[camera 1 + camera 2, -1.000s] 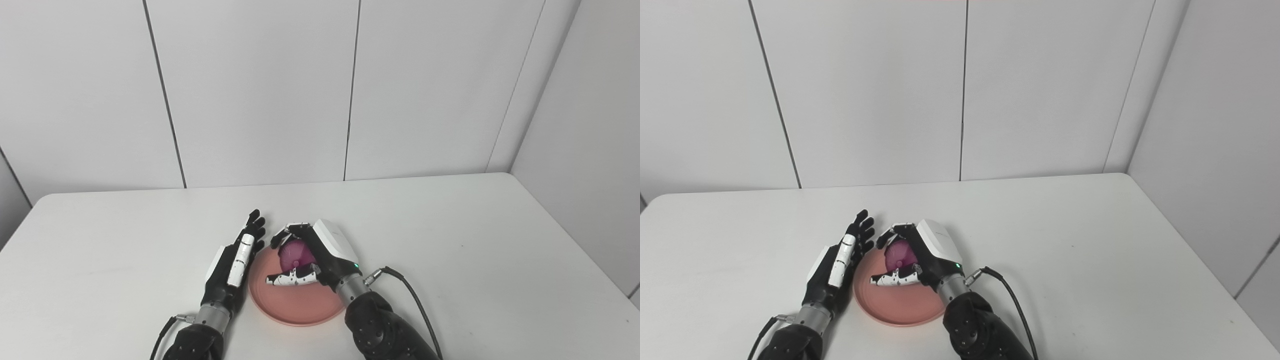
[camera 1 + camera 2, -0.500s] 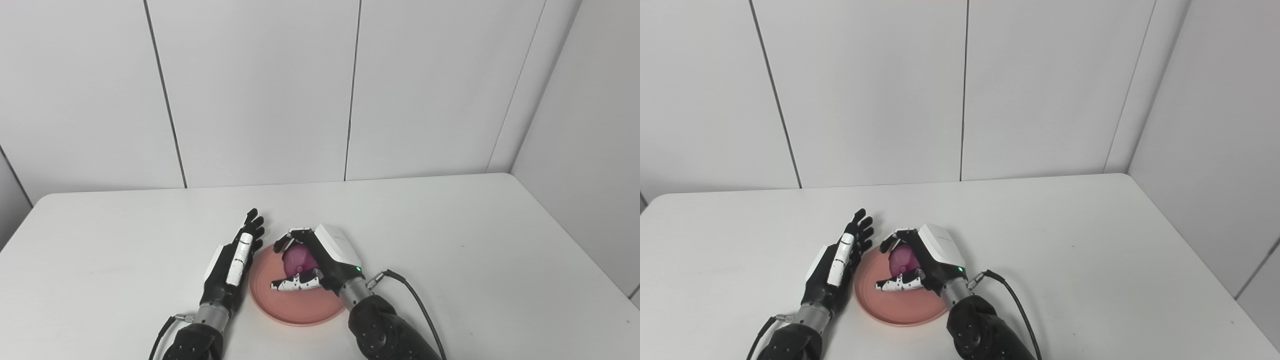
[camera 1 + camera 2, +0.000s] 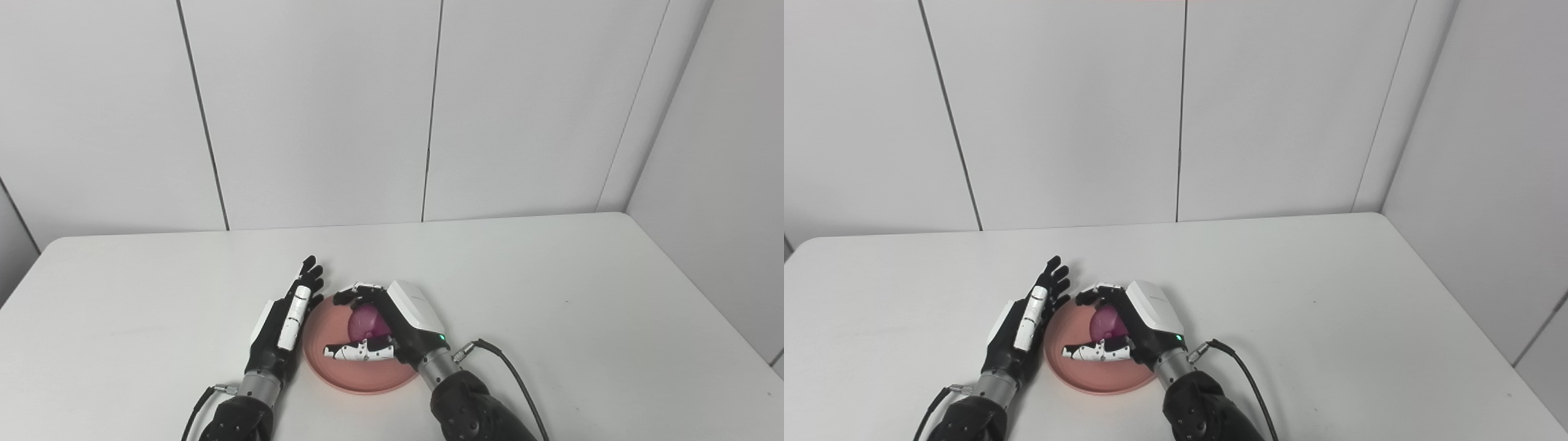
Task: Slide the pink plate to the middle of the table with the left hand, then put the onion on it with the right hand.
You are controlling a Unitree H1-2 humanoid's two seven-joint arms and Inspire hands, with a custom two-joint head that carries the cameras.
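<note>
The right robot hand (image 3: 392, 327) sits over the pink plate (image 3: 361, 376), and we see its fingers curled around the onion (image 3: 365, 323), its thumb stretched out along the near side of the bulb. We cannot tell whether the onion already rests on the plate or hangs just above it, since the fingers hide its underside. The left robot hand (image 3: 286, 318) stands on its edge just beside the plate's left rim, fingers straight and spread, holding nothing; whether it touches the rim we cannot tell. The plate lies on the white bench (image 3: 582, 318), toward its near edge and somewhat left of the middle as we look at it. The bench top is matte with rounded far corners. Behind it we see pale wall panels (image 3: 318, 110) split by dark vertical seams, and a further panelled wall closing the right side. A black cable (image 3: 508, 370) loops from the right wrist across the bench.
</note>
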